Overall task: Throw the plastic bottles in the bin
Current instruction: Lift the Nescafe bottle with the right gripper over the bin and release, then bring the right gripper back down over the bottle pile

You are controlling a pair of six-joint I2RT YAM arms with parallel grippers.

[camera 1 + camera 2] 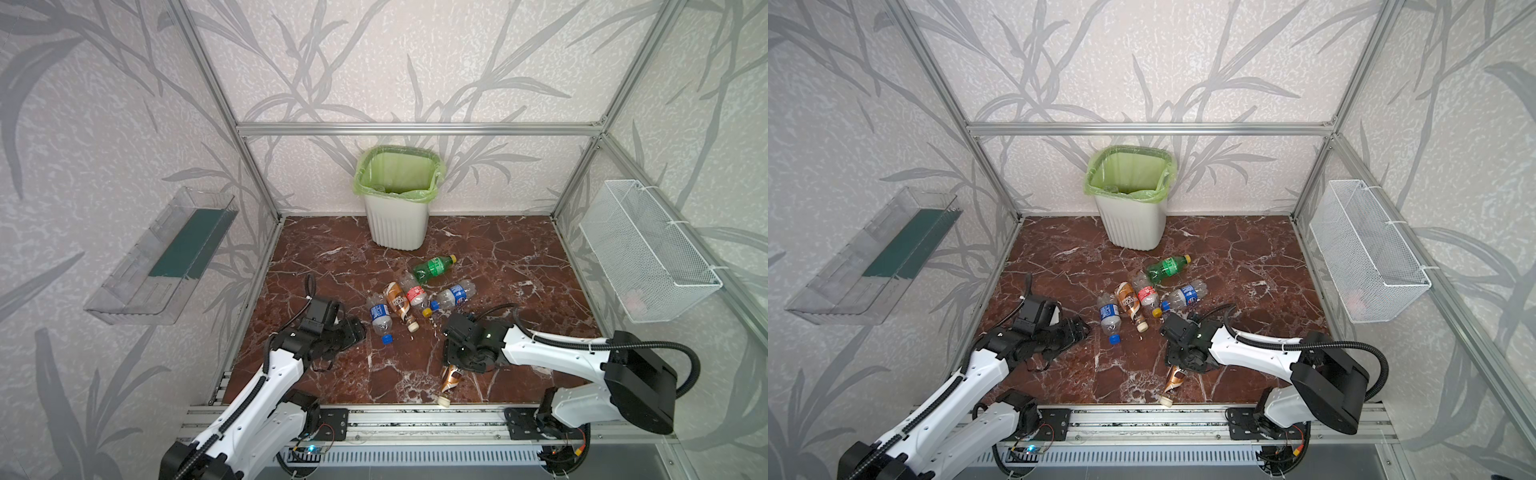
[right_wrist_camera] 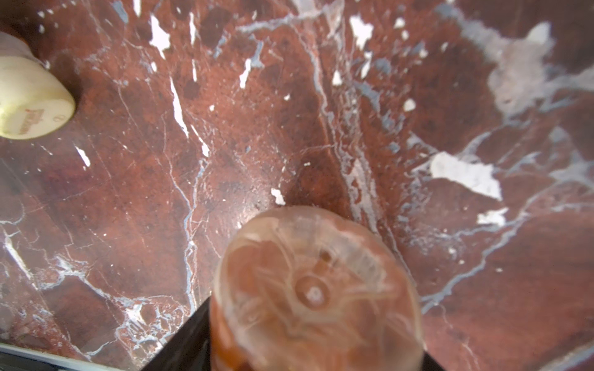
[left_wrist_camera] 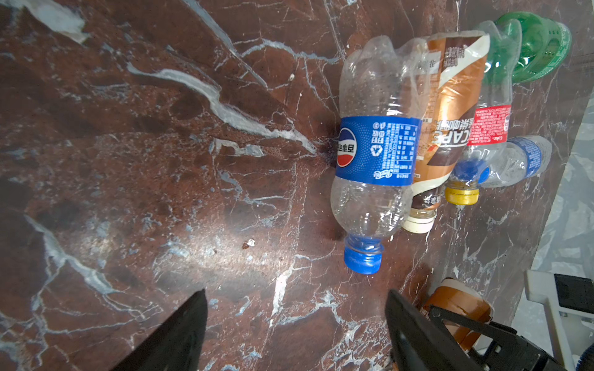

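The bin (image 1: 397, 216) (image 1: 1133, 224) is white, ribbed and lined with a green bag, and it stands at the back wall. Several plastic bottles lie clustered mid-floor: a green one (image 1: 434, 268), a red-labelled one (image 1: 417, 294), a brown-wrapped one (image 1: 397, 301) and two blue-labelled clear ones (image 1: 380, 316) (image 1: 455, 295). My left gripper (image 1: 356, 328) (image 3: 295, 292) hangs open and empty just left of the cluster. My right gripper (image 1: 459, 365) (image 2: 316, 327) is part open around another brown bottle (image 1: 451, 376) (image 2: 315, 289) near the front edge. That bottle's clear base faces the right wrist camera.
A clear plastic tray (image 1: 162, 257) hangs on the left wall and a white wire basket (image 1: 648, 249) on the right wall. The aluminium rail (image 1: 415, 419) runs along the front edge. A cream bottle cap (image 2: 29, 102) shows at the edge of the right wrist view.
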